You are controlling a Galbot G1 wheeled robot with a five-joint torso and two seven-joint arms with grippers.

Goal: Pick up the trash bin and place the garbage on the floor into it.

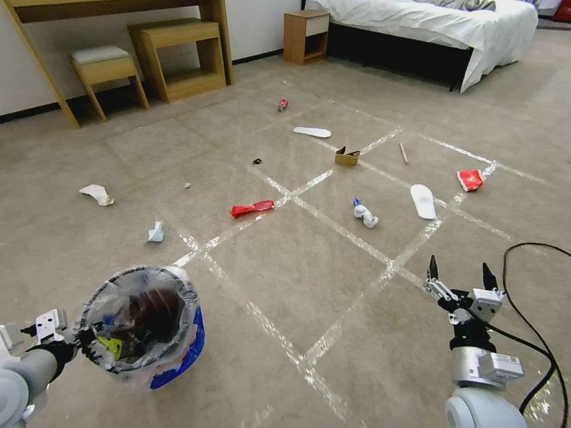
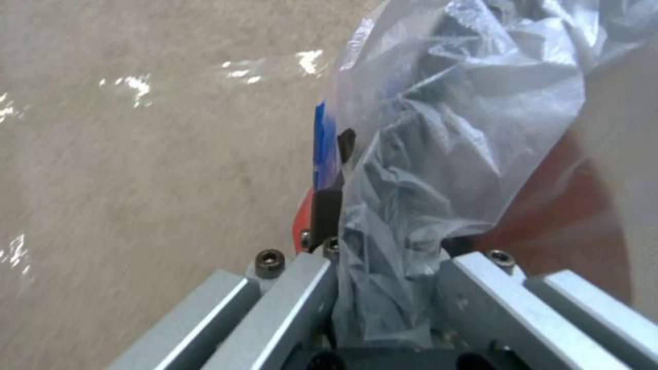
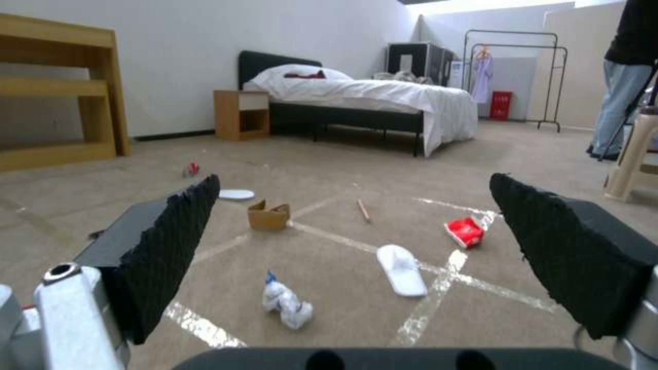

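Carpeted floor (image 1: 333,279) carries scattered garbage (image 1: 252,208) at 12 o'clock. Left end effector (image 1: 83,342) pinches the trash bin (image 1: 143,321) rim at 7 o'clock; bag slippage risks dropping it. Right end effector (image 1: 459,274) hangs spread, empty.

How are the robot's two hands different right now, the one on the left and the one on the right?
The left gripper is clamped on the rim of the small round dark trash bin lined with crinkly clear plastic; the right gripper holds nothing. The left one's fingers are shut on the bin's edge, while the right one's black-tipped fingers stand wide apart. Both hang low over the beige-grey carpet floor.
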